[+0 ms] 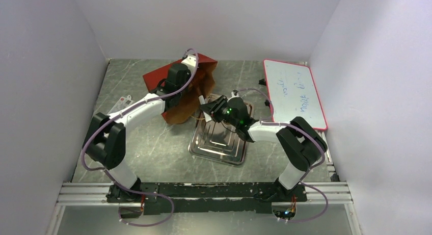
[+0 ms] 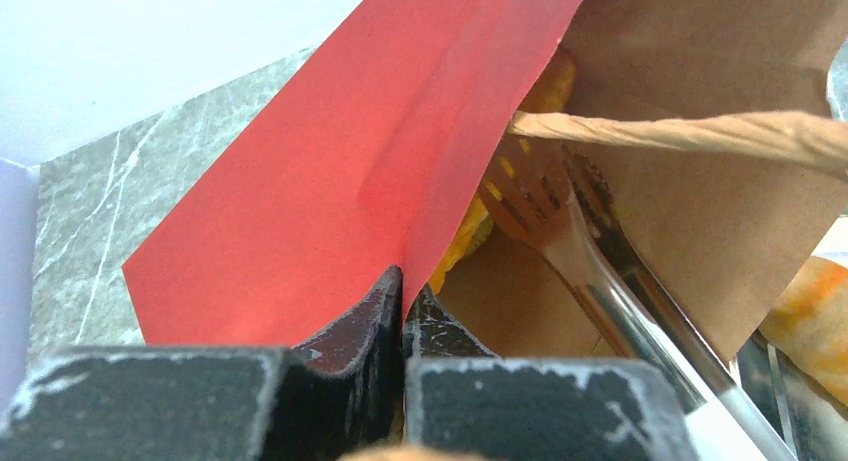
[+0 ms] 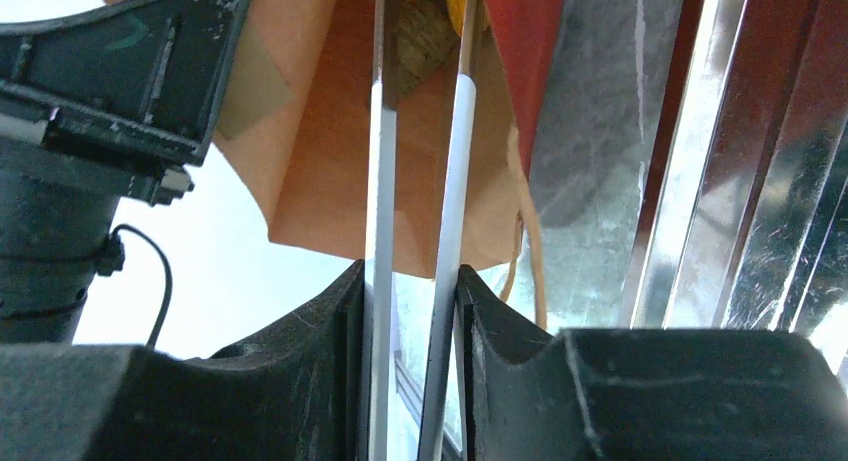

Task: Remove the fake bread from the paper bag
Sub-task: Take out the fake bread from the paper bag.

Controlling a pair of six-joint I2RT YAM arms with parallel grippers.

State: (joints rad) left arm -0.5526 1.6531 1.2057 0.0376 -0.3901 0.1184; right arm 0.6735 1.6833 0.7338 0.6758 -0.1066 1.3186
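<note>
Left gripper (image 2: 402, 306): jaws pressed together on the red edge of the paper bag (image 2: 330, 181), pinching its wall at the mouth. From above, we see the bag's mouth turned toward the tray (image 1: 216, 143).

Right gripper (image 3: 410, 376): its fingers squeeze the two arms of a pair of tongs (image 3: 455, 181), one arm against each pad. It sits over the far end of the tray. The slotted tong tips reach into the bag's brown inside, under the cord handle (image 2: 700, 131).

Fake bread (image 2: 462, 239): glossy yellow-orange, inside the bag against the red wall. It is just beside the tong tips and just beyond the left gripper's pinch. We cannot tell whether the tips touch it.

Another golden piece shows at the lower right of the left wrist view, outside the brown wall. We cannot tell what it rests on.
</note>
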